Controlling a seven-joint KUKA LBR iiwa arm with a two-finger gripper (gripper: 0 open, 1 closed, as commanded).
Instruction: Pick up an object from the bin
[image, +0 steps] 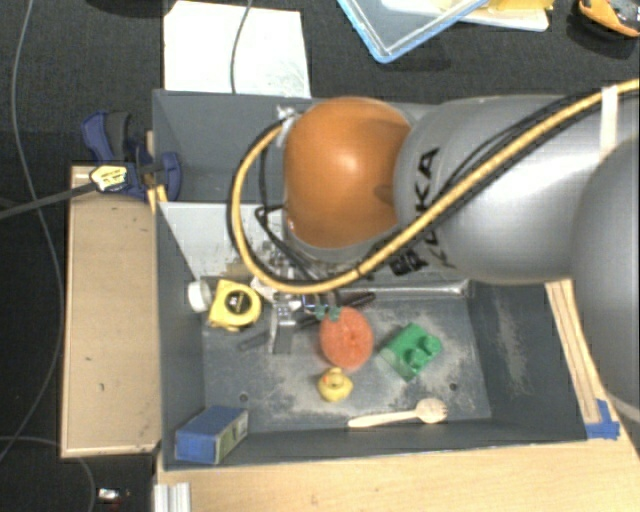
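Pincer (284, 322) low in the grey bin (475, 340), centre of the frame, between a yellow tape measure (235, 305) and an orange-red toy strawberry (346, 339)

Under the orange wrist cover (340, 170) the pincer sits just beside both, tape measure to its left, strawberry to its right; whether it is released or clenched cannot be told. A green block (411, 350) lies right of the strawberry, a small yellow toy (335, 385) just below it, a wooden spoon (398, 417) along the lower edge, a blue box (212, 433) in the lower-left corner. Bare floor lies open toward the right wall and between box and yellow toy
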